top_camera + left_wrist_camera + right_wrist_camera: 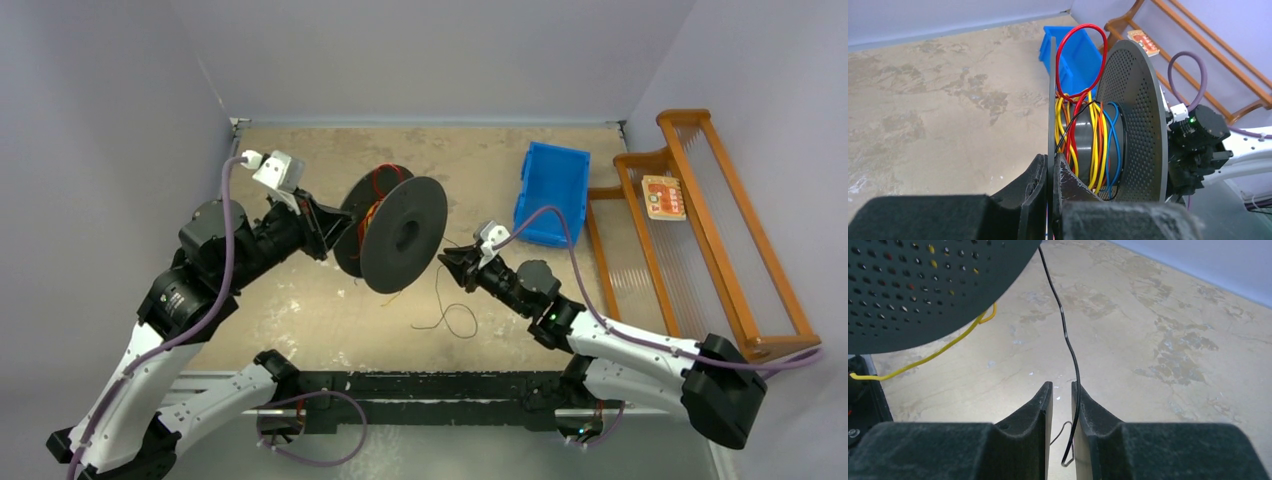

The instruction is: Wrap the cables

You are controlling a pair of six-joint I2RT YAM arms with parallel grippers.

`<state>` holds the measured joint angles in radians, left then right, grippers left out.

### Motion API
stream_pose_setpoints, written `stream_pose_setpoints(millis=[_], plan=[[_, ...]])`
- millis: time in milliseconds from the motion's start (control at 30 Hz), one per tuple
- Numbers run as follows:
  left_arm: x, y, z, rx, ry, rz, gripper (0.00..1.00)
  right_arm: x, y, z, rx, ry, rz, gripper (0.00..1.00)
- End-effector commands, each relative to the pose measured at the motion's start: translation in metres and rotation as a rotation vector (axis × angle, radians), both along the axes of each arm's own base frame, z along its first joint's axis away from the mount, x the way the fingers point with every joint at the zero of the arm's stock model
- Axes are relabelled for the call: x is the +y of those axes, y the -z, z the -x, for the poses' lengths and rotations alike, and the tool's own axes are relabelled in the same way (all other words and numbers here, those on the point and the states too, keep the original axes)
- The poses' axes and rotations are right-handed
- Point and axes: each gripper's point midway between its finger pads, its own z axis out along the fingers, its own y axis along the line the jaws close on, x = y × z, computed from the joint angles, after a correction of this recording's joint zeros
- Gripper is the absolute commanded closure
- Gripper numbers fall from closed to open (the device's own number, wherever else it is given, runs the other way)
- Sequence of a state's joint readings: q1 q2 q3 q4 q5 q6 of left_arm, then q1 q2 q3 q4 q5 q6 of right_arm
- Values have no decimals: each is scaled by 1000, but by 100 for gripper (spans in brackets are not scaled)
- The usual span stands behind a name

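The left claw [1050,165] is closed tight on the thin near rim of the spool [1133,125], holding it up off the table [300,310] with its round faces upright; most of the cables [1093,145] lie wound round the spool's core just beyond those fingers, yellow, red, orange and blue turns side by side, and a red loop [1083,60] stands up out of the winding above the rim. The right claw [1062,390] sits just beside the spool's far face, pointing at it, with its jaws a narrow gap apart and clamped on nothing. The black strand [1068,340] comes down from behind the spool's edge and runs straight into that gap; it lies close against the inner face of the finger on the right of the wrist view, with daylight between it and the other finger, and whether it actually touches cannot be told. Below the fingers it curls out, and in the top view its loose end lies in a loop on the table near the right claw's tip. A yellow strand [933,355] trails from under the spool off to the left of the right claw, apart from it. A blue bin [552,190] and a wooden rack [720,230] stand on the right side of the table.
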<state>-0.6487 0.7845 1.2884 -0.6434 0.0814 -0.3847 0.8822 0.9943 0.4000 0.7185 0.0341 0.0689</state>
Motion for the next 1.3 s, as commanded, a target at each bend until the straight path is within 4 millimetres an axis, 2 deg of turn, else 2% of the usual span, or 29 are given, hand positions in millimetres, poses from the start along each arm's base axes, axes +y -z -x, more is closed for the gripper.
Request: stream_pose_setpoints(millis=[0, 133, 300, 533, 700, 900, 1267], plan=[[-1, -82, 9, -166, 17, 224, 100, -1, -32, 4, -54, -9, -127, 77], [-5, -94, 13, -172, 44, 273, 100, -2, -41, 7, -72, -22, -161, 76], [1, -110, 11, -182, 7, 333, 100, -5, -46, 8, -71, -13, -189, 59], [12, -124, 1, -197, -82, 398, 100, -3, -30, 11, -31, -29, -182, 37], [15, -132, -3, -199, -109, 426, 100, -4, -16, 11, -11, -21, -170, 27], [13, -136, -4, -193, -106, 447, 100, -10, 6, -2, -22, 46, -113, 22], [12, -136, -5, -182, -106, 438, 100, -18, 7, -42, -134, 170, -2, 19]])
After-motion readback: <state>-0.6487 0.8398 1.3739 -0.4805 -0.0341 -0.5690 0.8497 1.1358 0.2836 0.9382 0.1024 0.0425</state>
